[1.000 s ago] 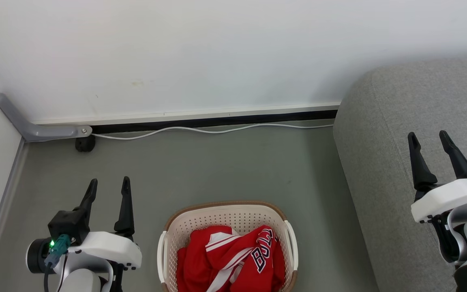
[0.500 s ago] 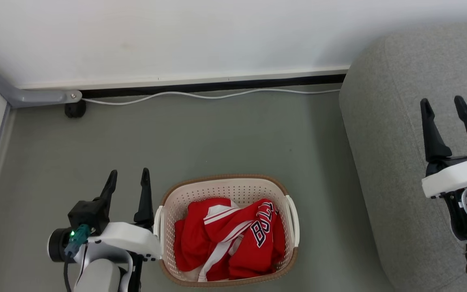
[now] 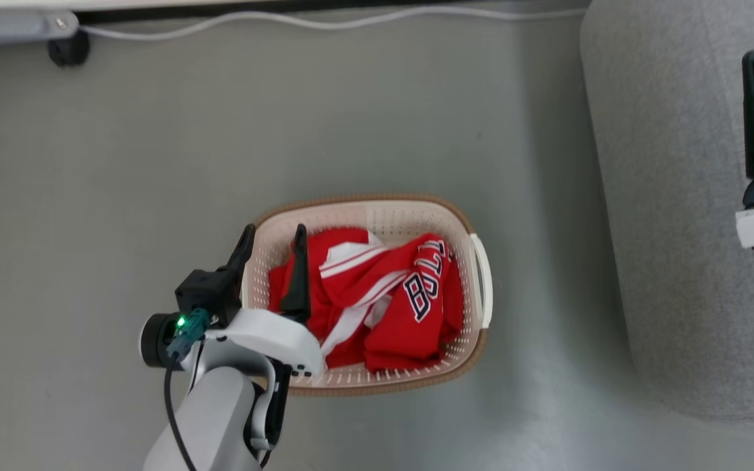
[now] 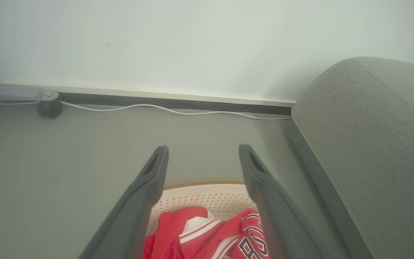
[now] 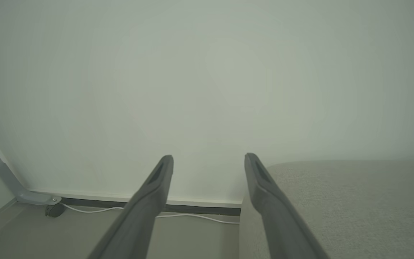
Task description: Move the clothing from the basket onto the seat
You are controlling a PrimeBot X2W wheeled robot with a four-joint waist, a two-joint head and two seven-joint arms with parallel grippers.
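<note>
Slid left gripper (image 3: pixel 273 230) over basket (image 3: pixel 390 219), spread wide, empty; right gripper (image 5: pixel 208 158) spread too. Light floppy clothing (image 3: pixel 383 294): pinch top fold.

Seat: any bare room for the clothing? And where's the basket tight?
The seat is bare across its visible top, from its rounded edge inward. In the basket, a bare strip runs along the far wall; the clothing crowds the rest, and the open left gripper hangs over the left rim.
</note>
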